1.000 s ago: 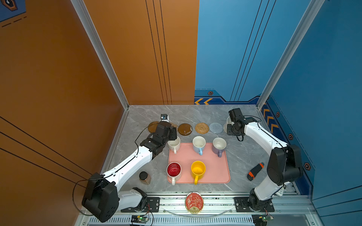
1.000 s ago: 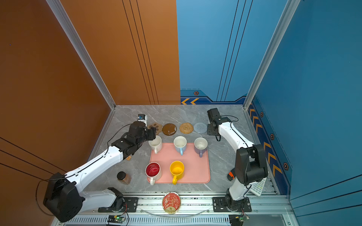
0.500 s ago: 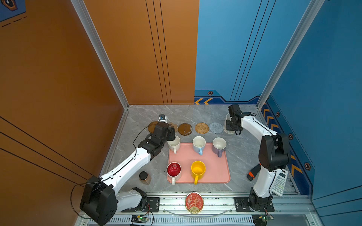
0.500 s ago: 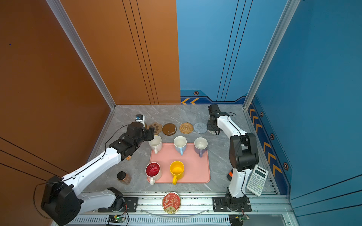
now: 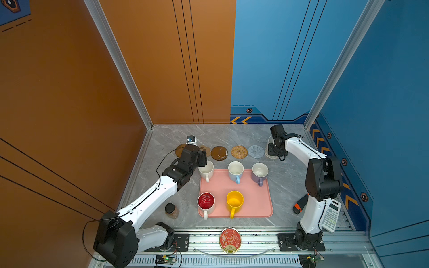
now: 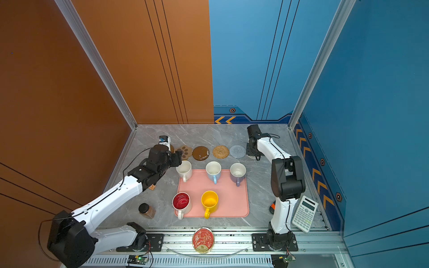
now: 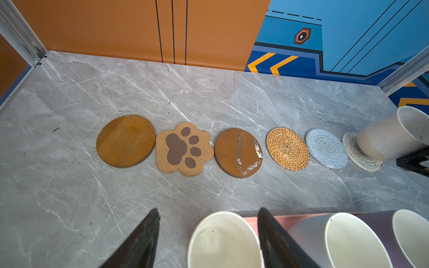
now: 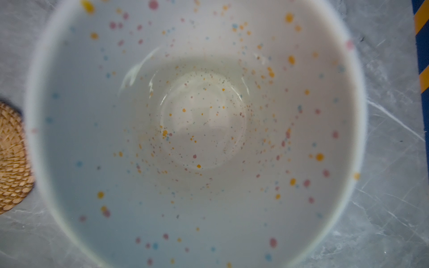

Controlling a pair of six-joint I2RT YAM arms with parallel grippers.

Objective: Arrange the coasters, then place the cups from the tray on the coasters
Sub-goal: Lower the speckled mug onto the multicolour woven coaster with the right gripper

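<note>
Upright at tray (image 5: 255, 204) far-left corner: white mug (image 5: 206, 170), handle toward front. Just ahead of left claw (image 7: 208, 211), spread, rim framed between fingers (image 7: 139, 239), nearer one. Left arm closest. Right claw (image 5: 274, 152) by speckled mug (image 7: 392, 137) at cream coaster (image 7: 357, 153); grip unclear.

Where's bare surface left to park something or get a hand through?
Free: table strip between the coaster row and back wall; tray floor right of the yellow mug; table between tray and right arm. Crowded: the lane between that row and the back mugs, with the left gripper around the white mug, and the far-right corner, right gripper at the speckled mug.
</note>
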